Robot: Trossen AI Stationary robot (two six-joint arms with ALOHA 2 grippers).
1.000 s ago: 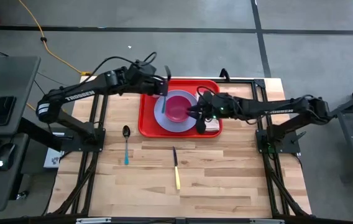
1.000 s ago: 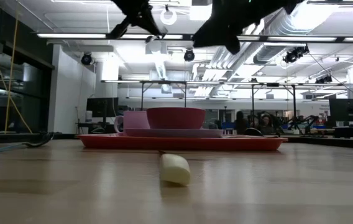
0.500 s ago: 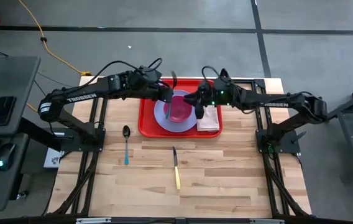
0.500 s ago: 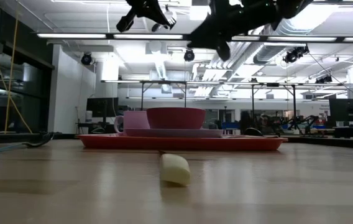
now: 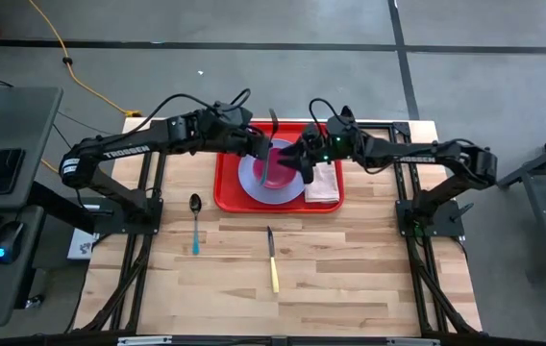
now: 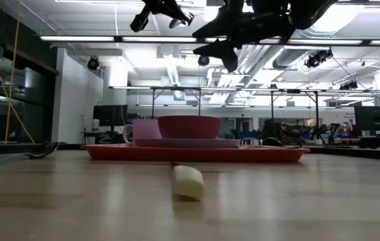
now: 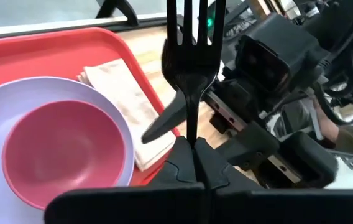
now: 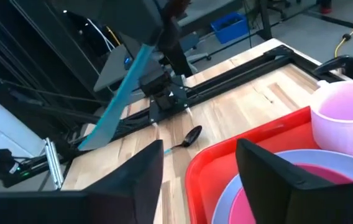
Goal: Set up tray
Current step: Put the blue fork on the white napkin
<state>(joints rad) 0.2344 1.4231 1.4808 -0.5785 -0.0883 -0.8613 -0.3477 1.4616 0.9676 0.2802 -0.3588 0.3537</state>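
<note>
Cutlery is being brought to the large red rectangular plastic tray [image 5: 230,197], which lies at the far middle of the wooden table [image 5: 350,279] and carries a lavender round plate [image 5: 250,181] with a dark pink bowl [image 5: 277,167], a pale pink cup [image 8: 344,118] and a folded beige napkin [image 5: 323,185]. The left gripper [image 7: 192,149] hangs above the tray, its jaws pinched tight on the teal handle of a black-tined fork [image 7: 190,56], tines pointing away from the wrist, probably so that it can be laid beside the plate. The right gripper [image 8: 198,165] hovers over the tray's napkin side with jaws not quite half open and nothing between them. A black-bowled spoon with a teal handle [image 5: 195,221] and a yellow-handled knife [image 5: 272,261] lie on the bare table nearer the front, well apart from the tray; these 2 pieces are judged not yet placed.
</note>
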